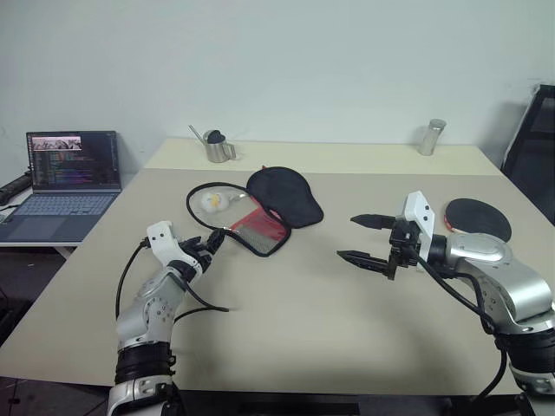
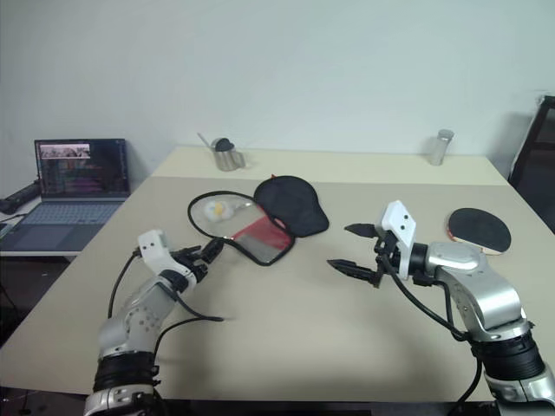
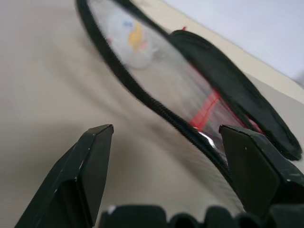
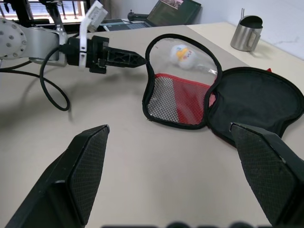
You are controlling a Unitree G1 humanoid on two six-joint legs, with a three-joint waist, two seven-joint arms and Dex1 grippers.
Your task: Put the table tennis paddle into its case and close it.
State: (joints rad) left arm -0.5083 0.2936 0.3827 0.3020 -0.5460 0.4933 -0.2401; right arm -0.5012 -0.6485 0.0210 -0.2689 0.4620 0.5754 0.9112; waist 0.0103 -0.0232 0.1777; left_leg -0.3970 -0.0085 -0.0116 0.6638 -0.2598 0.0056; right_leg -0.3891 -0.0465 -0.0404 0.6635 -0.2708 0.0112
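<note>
Left gripper [image 1: 214,243], jaws wide and empty, sits at the near edge of the open case [image 1: 257,208] mid-table. Right gripper [image 1: 364,239] hovers wide, empty; paddle [image 1: 477,217] lies far right

Table [image 1: 286,312]: plain pale beige, no pattern. Wall behind the table: off-white.

Case [image 1: 260,208], lying unzipped on the table: black fabric half, dull and uniform; the other half edged with a black zip band, with a red panel, a grey-white mesh patch and a clear window. Ball [image 4: 183,53] inside the case: white with a yellow-orange mark.

Table tennis paddle [image 1: 478,218], right of the case: black round face, a sliver of red at the neck.

Metal cup [image 1: 218,149], beyond the case: brushed silver with a dark top. Metal cylinder [image 1: 431,137] right of the cup: silver-grey.

Laptop [image 1: 61,185], left of the table: dark screen with coloured lines of text, grey-blue keyboard.
</note>
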